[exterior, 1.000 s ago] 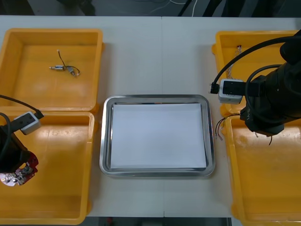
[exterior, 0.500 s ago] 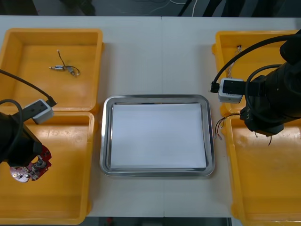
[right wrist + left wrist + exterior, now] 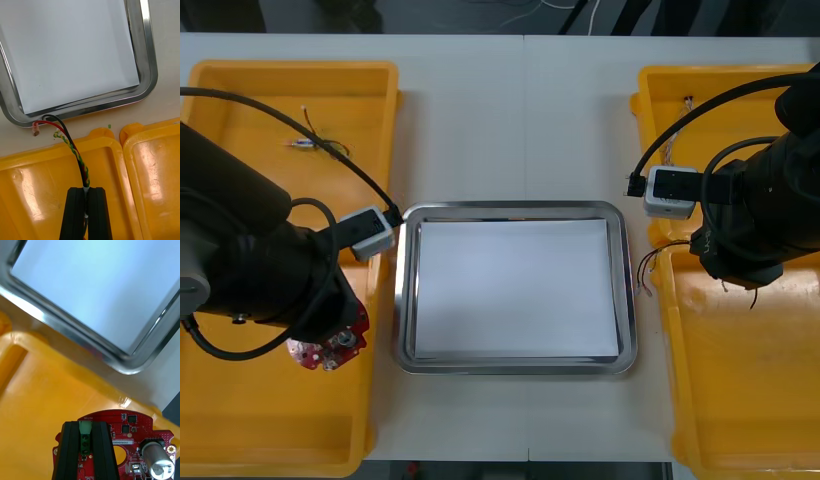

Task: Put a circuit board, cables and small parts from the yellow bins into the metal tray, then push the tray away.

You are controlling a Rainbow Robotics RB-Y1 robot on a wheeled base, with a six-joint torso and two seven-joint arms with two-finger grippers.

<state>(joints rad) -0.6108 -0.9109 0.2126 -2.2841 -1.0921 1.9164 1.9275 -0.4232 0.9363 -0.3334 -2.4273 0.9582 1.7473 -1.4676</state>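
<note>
Status: left gripper [image 3: 85, 425] is clamped on the round red circuit board [image 3: 123, 442]. Both black fingers pinch the green terminal block [image 3: 85, 435] at the board's edge, with the gap just that block's width. The board is round, so it has no long axis. Its component face looks at the left wrist camera, a silver can [image 3: 159, 464] stands on it beside the fingers, and a corner of the metal tray [image 3: 129, 369] lies beyond the fingertips. Front view gives position: the board pokes out from under the left arm [image 3: 250, 270] toward 5 o'clock, over the right side of the near left yellow bin [image 3: 280, 455]. That puts it at about 8 o'clock of the tray, near the left rim but apart from it. The tray is white inside. Other side: right gripper [image 3: 86, 190] is squeezed almost together on the red and yellow cable [image 3: 77, 155], with a black strand [image 3: 62, 125] alongside. Right wrist view shows the axis: the cable runs straight out from the fingertips, over the rim of a right-hand yellow bin [image 3: 33, 153], to the tray's rim. There the red strand bends off and ends in a small brown tip [image 3: 35, 131] just beside the rim. Front view puts the right arm [image 3: 765, 215] at 3 o'clock of the tray, with loose strand ends fanned toward 8 o'clock by the right rim. The far left bin [image 3: 290, 68] holds a small metal part [image 3: 302, 143] with thin wires, at 10 o'clock of the tray.
</note>
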